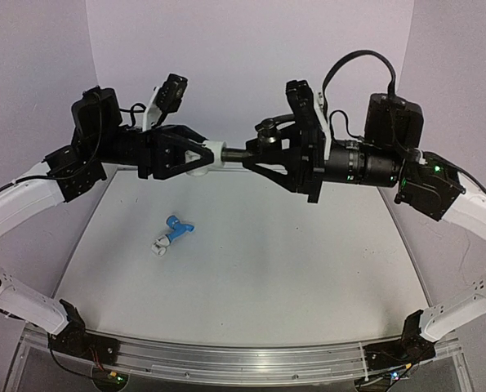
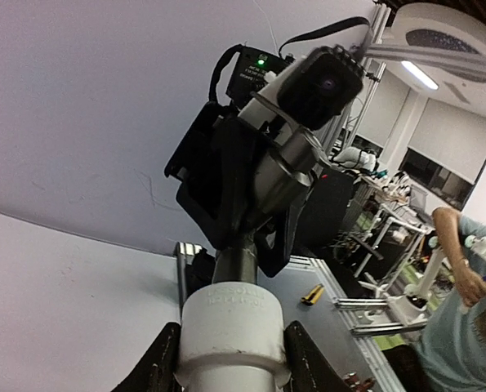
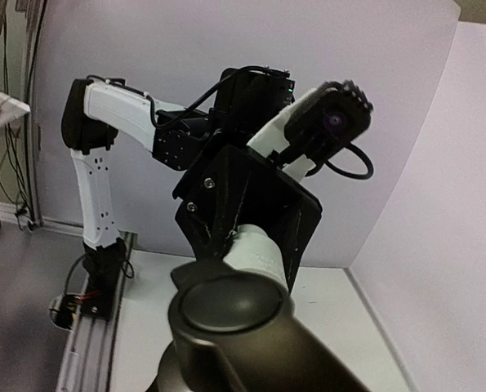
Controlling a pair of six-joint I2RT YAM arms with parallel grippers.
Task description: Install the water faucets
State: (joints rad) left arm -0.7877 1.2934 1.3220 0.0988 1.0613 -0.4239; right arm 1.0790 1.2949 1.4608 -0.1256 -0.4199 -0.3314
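Both grippers are raised above the table and face each other. My left gripper (image 1: 203, 155) is shut on a small white pipe fitting (image 1: 211, 154). My right gripper (image 1: 263, 152) is shut on the dark silvery-grey metal faucet (image 1: 259, 145). The faucet's stem enters the fitting's open end. In the left wrist view the white fitting (image 2: 230, 327) sits between my fingers (image 2: 157, 367), with the faucet's stem (image 2: 236, 263) in its top. In the right wrist view the faucet (image 3: 234, 318) fills the foreground and hides my own fingers. The light blue plastic faucet (image 1: 178, 224) lies on the table beside another white fitting (image 1: 159, 243).
The white table (image 1: 292, 278) is enclosed by pale walls at the back and sides. An aluminium rail (image 1: 243, 353) with both arm bases runs along the near edge.
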